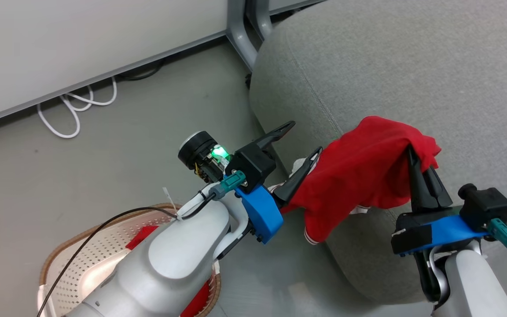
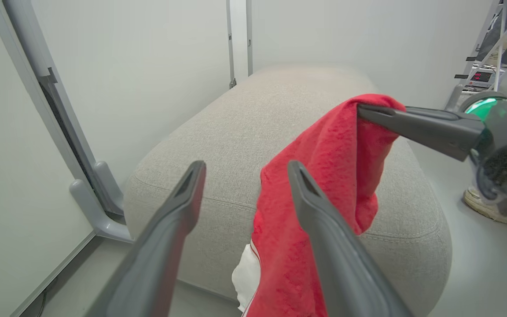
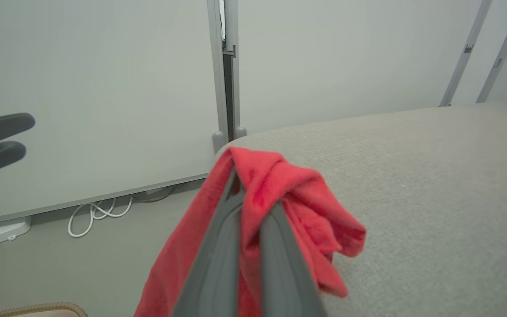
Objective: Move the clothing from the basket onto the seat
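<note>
- Right claw (image 1: 413, 154): clamped tight on a fold of the red sports garment with white trim (image 1: 359, 171).
- Garment: hangs from that claw's tips, draped over the edge of the large rounded light grey woven-fabric seat (image 1: 412, 66) beneath it.
- Left claw (image 1: 304, 138): spread wide, empty, with the garment's hem just beside one finger.
- White perforated plastic basket with brown woven rim (image 1: 60, 251): behind the left claw, with more red cloth (image 1: 141, 235) inside.

Lab-like test space: pale partition panels (image 1: 82, 39), loose white cable (image 1: 77, 125), red-digit meter (image 2: 481, 77)

Grey floor (image 1: 148, 132) under seat (image 1: 412, 66), basket (image 1: 99, 246), white cable (image 1: 78, 125), perhaps a shoe (image 2: 491, 209)
</note>
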You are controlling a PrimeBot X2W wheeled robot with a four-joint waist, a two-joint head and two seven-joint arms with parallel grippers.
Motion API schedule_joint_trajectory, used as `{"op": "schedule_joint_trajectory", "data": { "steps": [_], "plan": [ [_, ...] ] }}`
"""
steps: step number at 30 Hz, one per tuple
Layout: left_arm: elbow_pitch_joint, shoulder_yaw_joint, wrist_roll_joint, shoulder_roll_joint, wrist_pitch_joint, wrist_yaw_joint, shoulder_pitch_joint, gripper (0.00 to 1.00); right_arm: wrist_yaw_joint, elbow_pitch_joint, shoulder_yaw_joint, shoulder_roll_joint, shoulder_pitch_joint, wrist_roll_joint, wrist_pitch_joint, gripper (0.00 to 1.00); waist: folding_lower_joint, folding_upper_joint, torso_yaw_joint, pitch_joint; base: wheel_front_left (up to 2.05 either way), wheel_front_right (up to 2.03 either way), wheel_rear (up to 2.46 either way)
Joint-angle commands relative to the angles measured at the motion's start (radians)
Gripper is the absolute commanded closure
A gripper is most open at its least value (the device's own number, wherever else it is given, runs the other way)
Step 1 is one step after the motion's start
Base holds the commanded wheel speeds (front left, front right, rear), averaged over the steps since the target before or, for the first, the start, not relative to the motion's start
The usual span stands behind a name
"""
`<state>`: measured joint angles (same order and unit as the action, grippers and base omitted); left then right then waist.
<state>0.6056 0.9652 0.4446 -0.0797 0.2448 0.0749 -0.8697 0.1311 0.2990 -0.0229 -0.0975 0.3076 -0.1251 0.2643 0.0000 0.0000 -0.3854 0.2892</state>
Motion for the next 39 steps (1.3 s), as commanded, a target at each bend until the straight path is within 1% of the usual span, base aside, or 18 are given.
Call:
{"op": "schedule_joint_trajectory", "data": {
  "steps": [1, 7, 12, 17, 21, 26, 32, 36, 39],
  "plan": [
    [-0.002, 0.0, -0.003, -0.003, -0.001, 0.003, -0.005, 0.0, -0.001, -0.008, 0.005, 0.01, -0.013, 0.005, 0.0, 1.0, 0.0, 0.0, -0.016, 0.012, 0.0, 0.0, 0.0],
    [-0.003, 0.009, -0.001, -0.006, -0.002, -0.001, -0.014, 0.0, -0.001, -0.018, 0.016, 0.027, -0.027, 0.001, 0.0, 1.0, 0.0, 0.0, -0.043, 0.03, 0.0, 0.0, 0.0],
    [-0.006, 0.013, 0.002, -0.01, -0.002, -0.002, -0.02, 0.0, -0.001, -0.032, 0.024, 0.035, -0.011, 0.004, 0.0, 1.0, 0.0, 0.0, -0.047, 0.042, 0.0, 0.0, 0.0],
    [-0.014, 0.003, 0.003, -0.024, -0.003, -0.011, -0.037, 0.0, -0.001, -0.074, 0.043, 0.033, 0.051, 0.011, 0.0, 1.0, 0.0, 0.0, -0.039, 0.075, 0.0, 0.0, 0.0],
    [-0.032, -0.007, -0.002, -0.041, -0.008, -0.02, -0.059, 0.0, -0.001, -0.11, 0.067, 0.014, 0.136, 0.013, 0.0, 1.0, 0.0, 0.0, -0.032, 0.124, 0.0, 0.0, 0.0],
    [-0.063, -0.012, -0.018, -0.078, -0.025, -0.032, -0.098, 0.0, -0.001, -0.164, 0.135, -0.037, 0.285, 0.015, 0.0, 1.0, 0.0, 0.0, -0.016, 0.215, 0.0, 0.0, 0.0],
    [-0.11, -0.017, -0.036, -0.127, -0.054, -0.041, -0.143, 0.0, -0.001, -0.212, 0.277, -0.127, 0.454, 0.026, 0.0, 1.0, 0.0, 0.0, 0.008, 0.335, 0.0, 0.0, 0.0],
    [-0.15, -0.017, -0.046, -0.154, -0.075, -0.045, -0.171, 0.0, -0.001, -0.203, 0.382, -0.2, 0.543, 0.021, 0.0, 1.0, 0.0, 0.0, 0.02, 0.406, 0.0, 0.0, 0.0],
    [-0.176, -0.016, -0.055, -0.173, -0.085, -0.047, -0.187, 0.0, -0.001, -0.172, 0.432, -0.259, 0.592, 0.031, 0.0, 1.0, 0.0, 0.0, 0.026, 0.443, 0.0, 0.0, 0.0]
  ]
}}
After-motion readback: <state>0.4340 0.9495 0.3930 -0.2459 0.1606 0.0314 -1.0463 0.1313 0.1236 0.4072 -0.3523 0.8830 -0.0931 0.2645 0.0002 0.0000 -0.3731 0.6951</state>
